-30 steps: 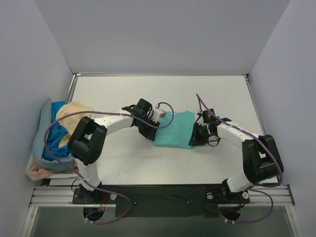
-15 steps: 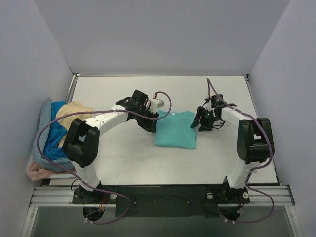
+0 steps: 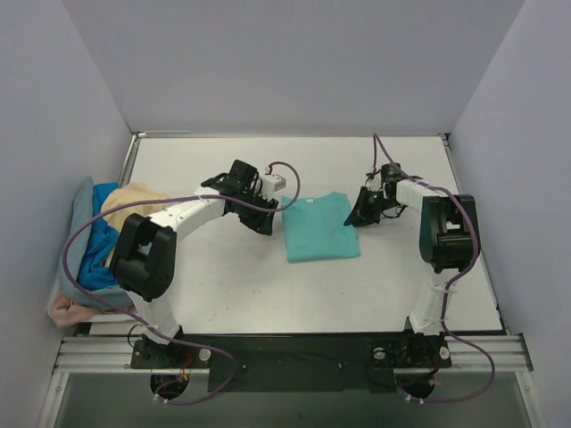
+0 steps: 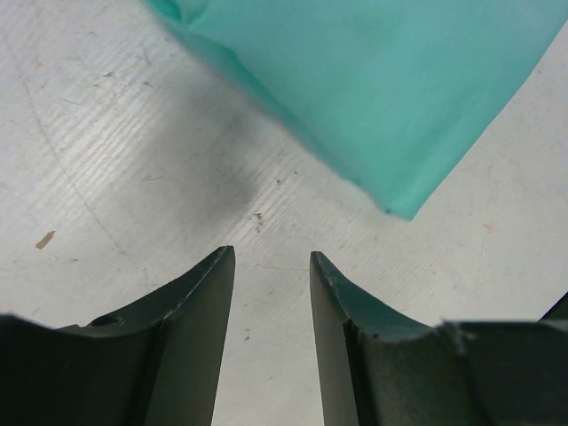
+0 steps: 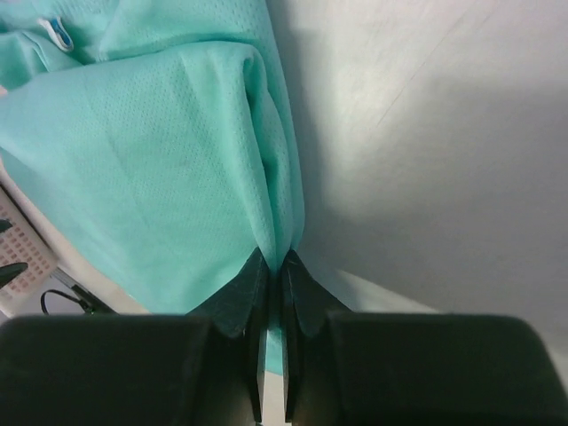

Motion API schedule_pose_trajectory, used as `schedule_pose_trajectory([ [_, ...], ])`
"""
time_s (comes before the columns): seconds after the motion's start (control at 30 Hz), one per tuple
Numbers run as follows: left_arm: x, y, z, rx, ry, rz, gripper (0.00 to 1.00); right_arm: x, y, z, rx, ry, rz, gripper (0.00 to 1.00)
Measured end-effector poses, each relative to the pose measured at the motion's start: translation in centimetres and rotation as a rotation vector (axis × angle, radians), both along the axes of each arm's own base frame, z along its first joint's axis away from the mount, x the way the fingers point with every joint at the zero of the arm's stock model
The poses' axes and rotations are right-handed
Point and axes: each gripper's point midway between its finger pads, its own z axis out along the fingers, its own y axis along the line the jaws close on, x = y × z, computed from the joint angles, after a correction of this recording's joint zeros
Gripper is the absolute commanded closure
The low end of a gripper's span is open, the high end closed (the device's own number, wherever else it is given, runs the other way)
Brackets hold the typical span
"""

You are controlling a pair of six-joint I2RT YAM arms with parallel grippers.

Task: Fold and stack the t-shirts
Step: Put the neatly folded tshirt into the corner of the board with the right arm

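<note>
A folded teal-green t-shirt (image 3: 319, 227) lies in the middle of the table. My right gripper (image 3: 357, 217) is at its right edge, shut on a pinch of the teal cloth (image 5: 277, 232); a small white neck label (image 5: 55, 31) shows at the upper left of the right wrist view. My left gripper (image 3: 269, 225) hovers just left of the shirt, open, with bare table between its fingers (image 4: 209, 293). The shirt's corner (image 4: 390, 106) lies ahead of it, not touched. Several other t-shirts, tan-yellow (image 3: 134, 201), bright blue (image 3: 98, 250), pink (image 3: 67, 310) and grey-blue (image 3: 78, 214), are piled at the left edge.
The white table (image 3: 268, 285) is walled by grey panels on the left, back and right. Purple cables loop from both arms. The arm bases sit on a black rail (image 3: 285, 357) along the near edge.
The right gripper opened, moved to the shirt's upper right edge and shut on it. The left gripper drew back left, off the shirt. The shirt now lies turned but about the same size.
</note>
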Motion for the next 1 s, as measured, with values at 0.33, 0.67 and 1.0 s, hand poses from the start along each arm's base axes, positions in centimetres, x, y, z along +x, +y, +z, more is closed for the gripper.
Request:
schedule_pose_trajectory([
  [0.33,1.6,3.3,-0.4,0.052,-0.007,0.067,0.51,9.3,-10.5,1.7,-0.210,-0.077,-0.064,1.00],
  [0.67,3.0,5.3,1.4,0.075,-0.020,0.093,0.50,16.4,-23.6,2.0,-0.575,-0.158,-0.048,1.00],
  [1.0,3.8,6.9,2.5,0.120,-0.013,0.096,0.50,17.9,-32.5,3.5,-0.786,-0.222,-0.117,1.00],
])
